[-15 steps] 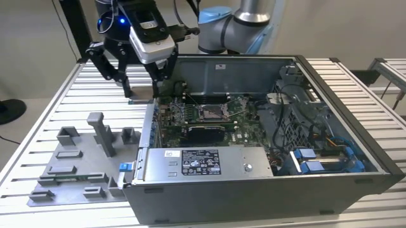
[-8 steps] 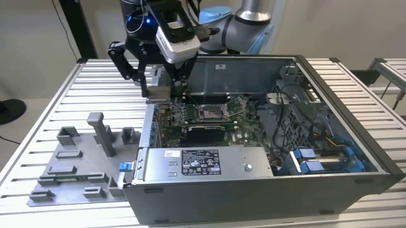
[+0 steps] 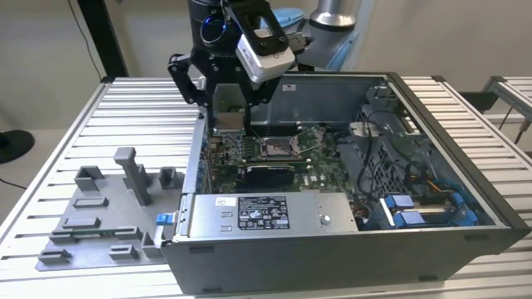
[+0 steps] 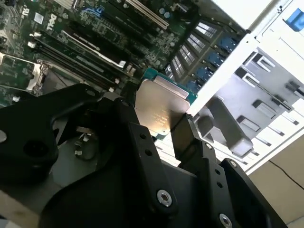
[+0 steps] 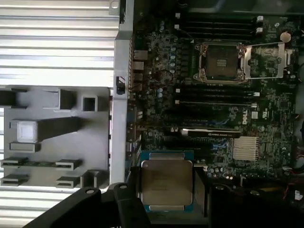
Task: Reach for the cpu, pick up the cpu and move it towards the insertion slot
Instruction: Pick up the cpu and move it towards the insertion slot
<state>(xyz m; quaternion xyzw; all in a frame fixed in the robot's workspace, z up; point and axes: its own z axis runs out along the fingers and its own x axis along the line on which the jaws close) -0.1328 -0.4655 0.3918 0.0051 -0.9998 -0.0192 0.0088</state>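
Above the open computer case (image 3: 465,205): gripper (image 3: 228,118) hangs over the case's far corner on the exterior view's left.
Jaws: closed on the cpu (image 5: 166,183), black fingers (image 4: 187,137) pressing its opposite edges in both wrist views.
Cpu: lifted clear, flat silvery top, teal edge showing; held over the motherboard (image 5: 213,128), apart from it.
Insertion slot (image 5: 222,61): silver frame swung open, dark centre bare, well apart from the cpu.
Grey fixture plate (image 3: 99,218): on the ribbed table (image 3: 124,118), beside the case.
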